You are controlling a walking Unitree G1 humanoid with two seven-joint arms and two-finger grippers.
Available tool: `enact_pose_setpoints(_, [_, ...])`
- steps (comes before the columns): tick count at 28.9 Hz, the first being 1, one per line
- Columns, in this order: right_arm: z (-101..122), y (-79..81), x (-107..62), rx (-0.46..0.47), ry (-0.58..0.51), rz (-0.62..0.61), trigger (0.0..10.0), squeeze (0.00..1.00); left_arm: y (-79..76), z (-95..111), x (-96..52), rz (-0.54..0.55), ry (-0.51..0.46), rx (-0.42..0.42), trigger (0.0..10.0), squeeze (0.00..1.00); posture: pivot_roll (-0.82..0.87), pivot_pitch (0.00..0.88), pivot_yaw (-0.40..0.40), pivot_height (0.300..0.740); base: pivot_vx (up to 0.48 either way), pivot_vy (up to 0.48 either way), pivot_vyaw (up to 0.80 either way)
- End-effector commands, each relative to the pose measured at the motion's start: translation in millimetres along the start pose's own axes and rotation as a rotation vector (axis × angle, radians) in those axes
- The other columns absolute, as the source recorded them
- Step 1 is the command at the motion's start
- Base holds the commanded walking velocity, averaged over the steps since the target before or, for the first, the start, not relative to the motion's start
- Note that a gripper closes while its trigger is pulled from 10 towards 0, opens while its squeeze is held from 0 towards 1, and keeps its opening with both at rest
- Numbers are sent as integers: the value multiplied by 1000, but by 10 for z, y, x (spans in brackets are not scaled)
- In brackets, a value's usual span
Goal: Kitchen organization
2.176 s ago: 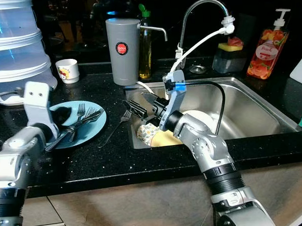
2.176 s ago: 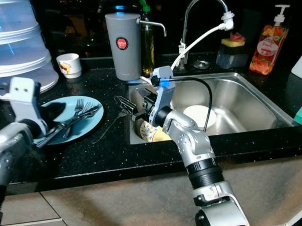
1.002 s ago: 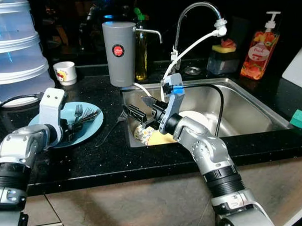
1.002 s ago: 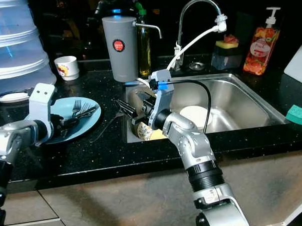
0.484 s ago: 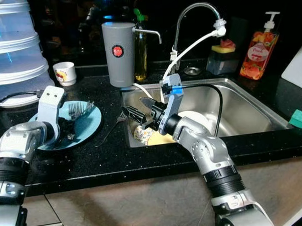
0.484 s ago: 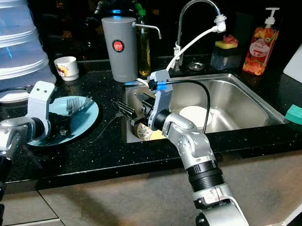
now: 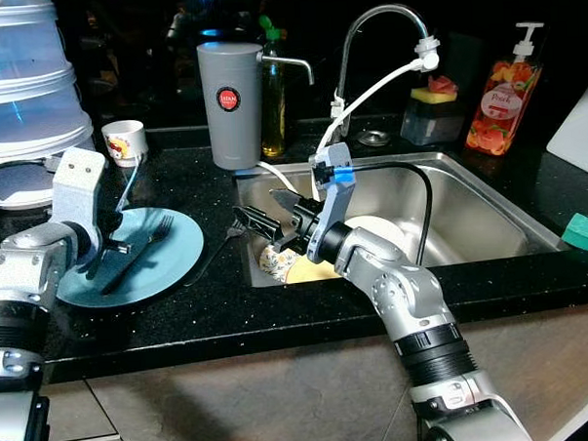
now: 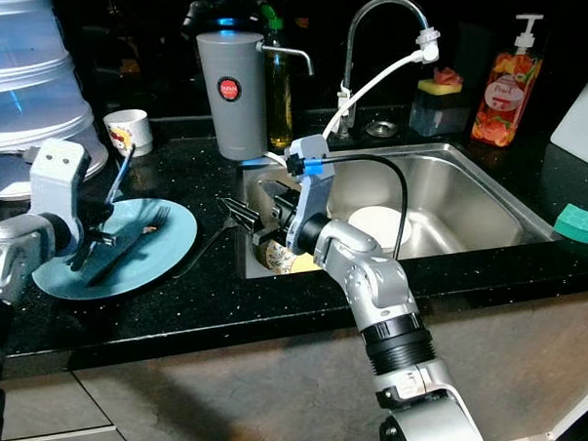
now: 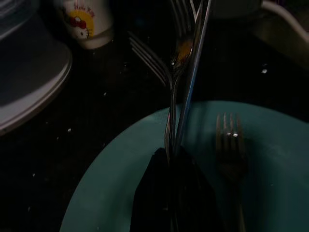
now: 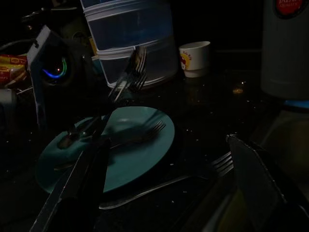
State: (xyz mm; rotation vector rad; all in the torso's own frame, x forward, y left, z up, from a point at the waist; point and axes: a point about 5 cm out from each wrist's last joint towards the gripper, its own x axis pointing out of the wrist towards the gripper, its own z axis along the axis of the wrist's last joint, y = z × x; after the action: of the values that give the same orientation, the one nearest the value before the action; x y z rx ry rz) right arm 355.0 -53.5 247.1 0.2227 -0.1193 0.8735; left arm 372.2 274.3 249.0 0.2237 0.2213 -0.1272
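My left end effector (image 7: 107,238), clamped on two forks (image 9: 186,72), has just lifted them off the blue plate (image 7: 174,260) on the surface, one fork (image 7: 139,249) remaining there; my right end effector (image 7: 267,220) waits open at the sink (image 7: 488,188).

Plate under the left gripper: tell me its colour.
The plate is plain teal-blue, clearest in the left eye view.

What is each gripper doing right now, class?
Left gripper: shut on forks, lifted above the plate.
Right gripper: open, holding nothing, at the sink edge.
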Motion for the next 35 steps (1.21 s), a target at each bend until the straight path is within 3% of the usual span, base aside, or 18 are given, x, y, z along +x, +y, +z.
enact_pose_setpoints(1, [-6,12,-11,14,-1,7,10000,0,34,175,-73,-18,-85,-7,0,0,53,29,-44,740,0,0,0])
enact_pose_setpoints(6, [-3,17,-6,14,-2,10,10000,0,-43,252,-85,-75,-145,-62,0,0,53,29,-44,740,0,0,0])
enact_pose_setpoints(10, [1,24,1,14,-3,12,10000,0,-89,147,-74,-79,-95,-4,0,0,53,28,-42,740,0,0,0])
enact_pose_setpoints(11, [3,24,1,13,-3,13,10000,0,-94,108,-72,-71,-70,30,7725,0,53,28,-42,740,0,0,0])
enact_pose_setpoints(12, [3,23,-1,12,-3,12,10000,0,-92,97,-73,-66,-59,41,10000,0,53,28,-42,740,0,0,0])
enact_pose_setpoints(13, [3,23,-1,12,-3,12,10000,0,-92,97,-73,-66,-59,41,10000,0,53,28,-42,740,0,0,0])
enact_pose_setpoints(14, [7,16,-4,11,-2,11,10000,0,-84,85,-73,-56,-42,53,10000,310,51,30,-41,740,0,0,0])
enact_pose_setpoints(15, [7,16,-4,11,-2,11,10000,0,-84,85,-73,-56,-42,53,10000,310,51,30,-41,740,0,0,0])
enact_pose_setpoints(16, [8,12,-6,11,-2,10,10000,0,-85,76,-74,-61,-32,63,10000,1000,51,30,-41,740,0,0,0])
enact_pose_setpoints(19, [9,7,-6,10,-1,7,10000,0,-72,57,-78,-38,-11,95,10000,1000,49,32,-39,740,0,0,0])
enact_pose_setpoints(20, [10,5,-6,10,-2,7,10000,0,-66,43,-77,-29,1,115,10000,608,49,32,-39,740,0,0,0])
enact_pose_setpoints(21, [10,4,-6,10,-2,6,10000,0,-64,39,-78,-26,5,120,10000,0,49,32,-39,740,0,0,0])
enact_pose_setpoints(33, [22,-11,-7,7,-3,4,10000,0,-31,-11,-74,11,45,188,10000,0,45,35,-47,740,0,0,0])
enact_pose_setpoints(34, [24,-16,-9,6,-1,4,10000,0,-21,-43,-65,18,53,206,10000,604,43,37,-48,740,0,0,0])
enact_pose_setpoints(35, [24,-17,-10,5,0,4,10000,0,-18,-52,-61,19,54,208,10000,604,43,37,-48,740,0,0,0])
